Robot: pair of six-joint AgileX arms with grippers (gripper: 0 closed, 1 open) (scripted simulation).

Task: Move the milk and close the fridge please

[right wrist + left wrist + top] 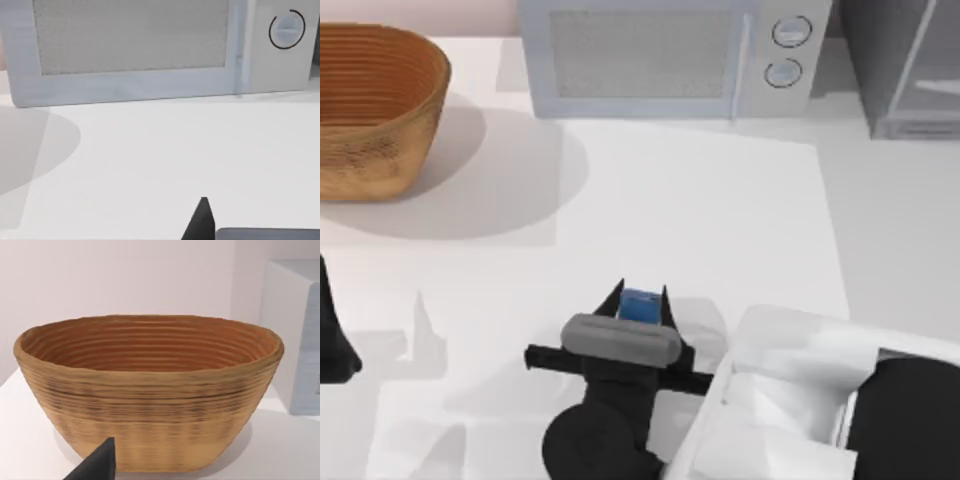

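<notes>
The milk, a small blue carton, stands near the table's front middle in the top view. My right gripper reaches in from the front, its two dark fingers pressed against the carton's left and right sides, shut on it. One dark fingertip shows in the right wrist view, pointing toward the microwave. The fridge, a dark-grey cabinet with a pale framed door panel, is cut off at the back right corner. My left gripper is parked at the table's left edge.
A light-grey microwave with two round knobs stands at the back middle, left of the fridge. A woven brown basket sits at the back left and looms close in the left wrist view. White arm housing occupies the front right.
</notes>
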